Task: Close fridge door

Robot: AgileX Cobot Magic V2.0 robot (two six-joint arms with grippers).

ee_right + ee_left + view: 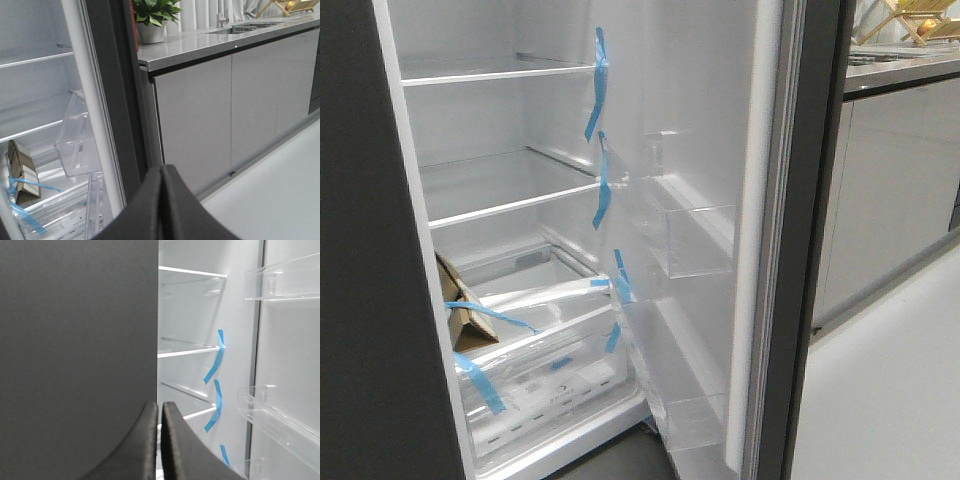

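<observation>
The fridge door (720,160) stands open at the right of the fridge, its white inside with clear shelf bins (695,240) facing me, a pale seal and a dark grey edge (812,250) on its right. It also shows in the left wrist view (290,360) and in the right wrist view (107,90). My left gripper (160,407) is shut and empty, in front of the edge of a dark grey panel (75,340). My right gripper (162,171) is shut and empty, close to the door's dark outer edge. Neither gripper shows in the front view.
Inside the fridge are white shelves (500,75), taped clear drawers (540,360) and a cardboard box (460,305). Glossy light-grey cabinet doors (890,200) under a grey countertop (210,42) stand right of the door. A potted plant (152,15) sits on the counter. Pale floor (890,390) lies at the right.
</observation>
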